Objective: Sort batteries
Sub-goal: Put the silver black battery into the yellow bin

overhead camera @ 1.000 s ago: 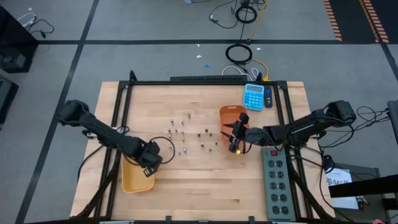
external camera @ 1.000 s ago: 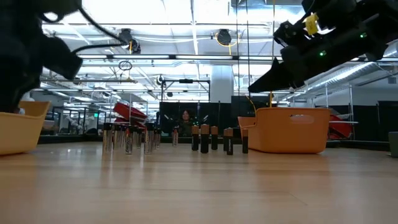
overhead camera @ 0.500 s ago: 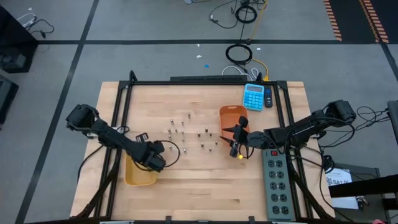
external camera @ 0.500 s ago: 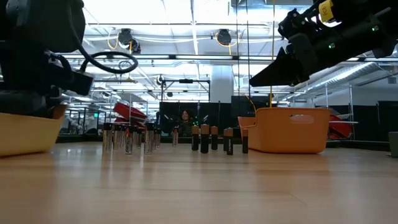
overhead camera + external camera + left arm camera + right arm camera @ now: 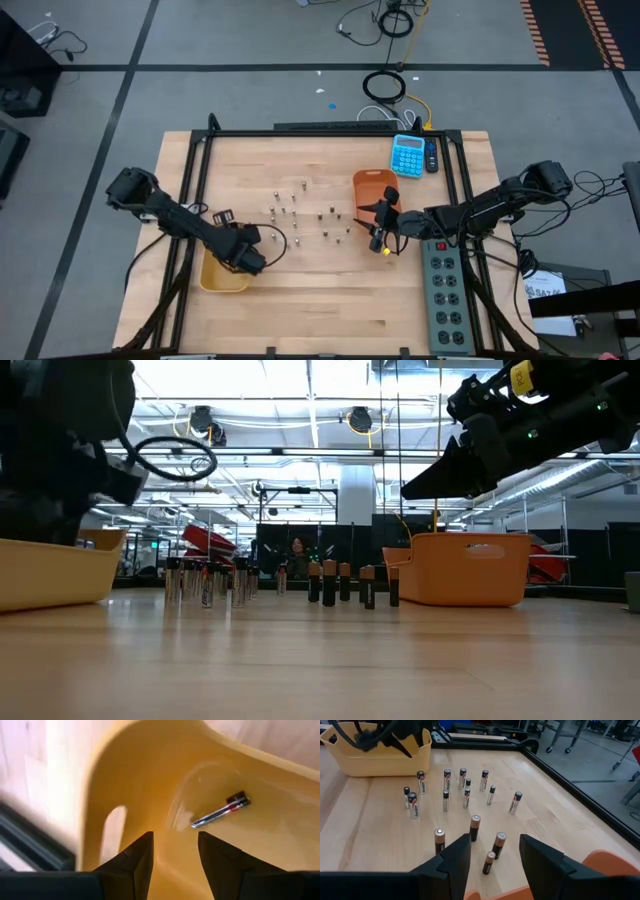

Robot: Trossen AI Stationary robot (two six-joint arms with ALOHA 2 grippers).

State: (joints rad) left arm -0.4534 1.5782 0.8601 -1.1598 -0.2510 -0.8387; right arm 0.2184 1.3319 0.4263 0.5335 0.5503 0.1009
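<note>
Batteries [image 5: 463,790] stand upright in a loose cluster mid-table [image 5: 320,300], 1 more lying (on its side) in the yellow bin [image 5: 220,275] under the open, empty left claw [image 5: 175,852], while the right claw [image 5: 495,855], also open, hovers over the orange bin [image 5: 372,188].
</note>
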